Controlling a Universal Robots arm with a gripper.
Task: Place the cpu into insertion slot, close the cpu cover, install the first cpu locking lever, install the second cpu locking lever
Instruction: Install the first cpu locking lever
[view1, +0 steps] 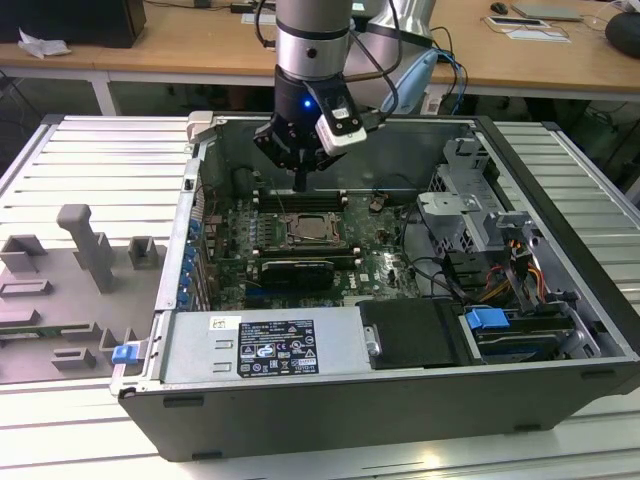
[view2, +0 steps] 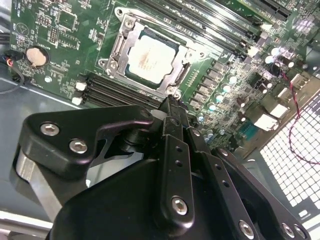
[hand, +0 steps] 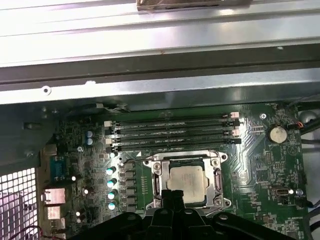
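Gripper (view2: 170, 102), empty, fingers pressed together into one narrow pushing tip, hovers over the edge of the slot (view2: 131, 22); just below it the cpu (view2: 150, 57) sits seated, cover (view2: 119, 49) lowered flat around it, apparently to retain it.

One cpu (hand: 185, 178), one insertion slot (hand: 218, 176), one coin battery (hand: 275, 133). The first wrist view shows four memory slots (hand: 172, 131) in a row (all black). One gripper (view1: 301, 185), one computer case (view1: 400, 400) mid-frame in the exterior view.
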